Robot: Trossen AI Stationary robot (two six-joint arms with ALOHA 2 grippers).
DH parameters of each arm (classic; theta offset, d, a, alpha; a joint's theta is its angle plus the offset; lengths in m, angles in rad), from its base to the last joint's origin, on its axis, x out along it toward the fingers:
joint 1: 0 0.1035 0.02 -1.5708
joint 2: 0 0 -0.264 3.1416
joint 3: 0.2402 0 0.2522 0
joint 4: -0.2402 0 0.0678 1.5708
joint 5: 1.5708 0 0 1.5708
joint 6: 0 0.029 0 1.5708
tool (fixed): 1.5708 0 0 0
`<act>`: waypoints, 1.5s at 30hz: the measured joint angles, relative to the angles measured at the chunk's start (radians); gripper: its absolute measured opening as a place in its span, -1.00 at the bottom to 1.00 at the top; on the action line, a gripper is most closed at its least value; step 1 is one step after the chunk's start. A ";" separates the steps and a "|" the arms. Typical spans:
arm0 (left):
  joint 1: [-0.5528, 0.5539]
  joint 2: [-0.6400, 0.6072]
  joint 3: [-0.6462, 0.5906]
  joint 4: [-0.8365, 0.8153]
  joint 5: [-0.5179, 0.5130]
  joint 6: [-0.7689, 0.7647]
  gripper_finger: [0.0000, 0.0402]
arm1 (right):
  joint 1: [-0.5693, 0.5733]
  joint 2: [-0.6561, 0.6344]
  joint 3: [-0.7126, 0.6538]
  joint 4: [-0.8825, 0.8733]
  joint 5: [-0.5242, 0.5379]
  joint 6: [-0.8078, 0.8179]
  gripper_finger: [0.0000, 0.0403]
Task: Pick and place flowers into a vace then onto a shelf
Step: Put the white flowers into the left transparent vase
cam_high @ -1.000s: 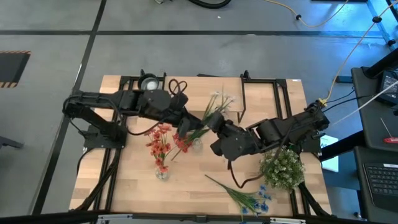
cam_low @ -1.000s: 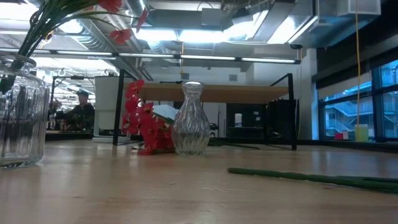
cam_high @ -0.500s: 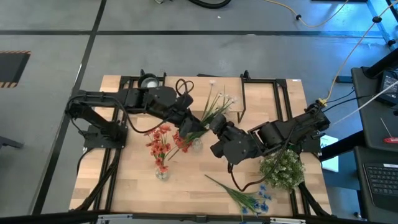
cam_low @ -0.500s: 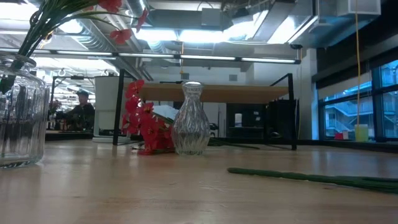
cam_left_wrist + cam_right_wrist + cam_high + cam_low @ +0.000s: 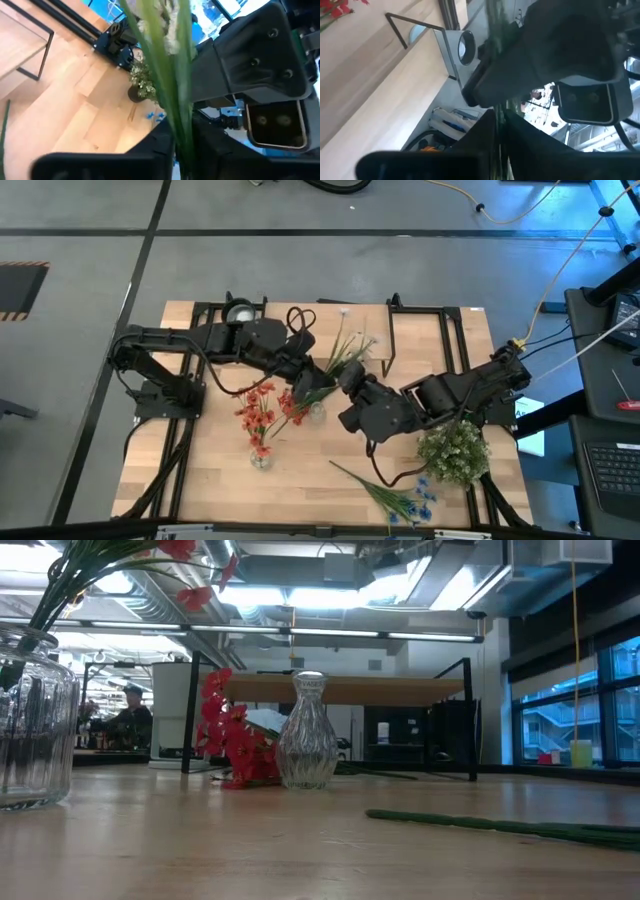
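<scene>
flowers sit in several places here: your white-blossomed stem (image 5: 345, 352) is up in the air over the middle of the table (image 5: 210, 470), caught between both arms. your left tool (image 5: 305, 383) is closed on its lower stalk, and in the left wrist view the green stalk (image 5: 172, 90) runs straight up between the dark fingers. your right tool (image 5: 347, 377) is just beside it from the other side, its fingers pinched on the same stalk in the right wrist view. right below them stands the small clear vase (image 5: 316, 412), with nothing in it in the low view (image 5: 306, 735). red flowers (image 5: 262, 408) lie on the table beside it, reaching to a glass jar (image 5: 260, 459). a blue-flowered stem (image 5: 395, 498) lies near the front edge, close to the bushy plant (image 5: 454, 450). you can see the shelf (image 5: 340, 690) behind the vase in the low view.
</scene>
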 joint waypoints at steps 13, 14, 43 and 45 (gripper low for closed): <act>-0.001 -0.018 -0.001 0.002 -0.018 0.097 -0.96 | 0.028 -0.061 0.000 -0.099 -0.145 0.319 -0.32; -0.001 -0.025 -0.001 0.006 -0.022 0.100 -0.96 | 0.033 -0.078 0.000 -0.109 -0.165 0.365 -0.27; -0.702 -0.168 0.001 0.245 -1.151 0.749 -0.98 | 0.031 -0.420 -0.553 0.244 -0.529 1.063 0.00; -0.714 -0.154 -0.016 0.262 -1.153 0.735 -0.98 | 0.024 -0.471 -0.637 0.352 -0.585 1.060 0.00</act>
